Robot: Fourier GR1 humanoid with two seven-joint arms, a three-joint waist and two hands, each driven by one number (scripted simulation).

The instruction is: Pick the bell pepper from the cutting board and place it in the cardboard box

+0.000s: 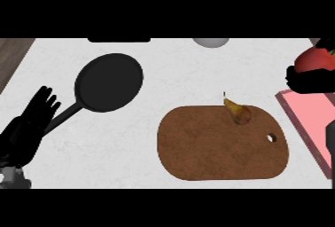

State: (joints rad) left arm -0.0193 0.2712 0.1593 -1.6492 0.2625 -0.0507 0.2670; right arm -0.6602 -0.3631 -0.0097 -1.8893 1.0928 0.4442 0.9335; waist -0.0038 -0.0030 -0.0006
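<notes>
1. Left hand [33, 119] rests open at the near left edge.
2. A pear [239, 113] lies on the cutting board's [216, 150] far edge.
3. Right hand [311, 80] grasps the bell pepper [317, 57] above the pink cardboard box [307, 115], far right.
4. A black frying pan [108, 82] sits far left.

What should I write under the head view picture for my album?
Right hand lifts the red bell pepper toward the pink box, off the cutting board.

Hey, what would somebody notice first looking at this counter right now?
Probably the red bell pepper held up at the far right in the right hand, above a pink box. Then the brown cutting board at centre with a pear on its far edge, and the black frying pan on the left.
</notes>
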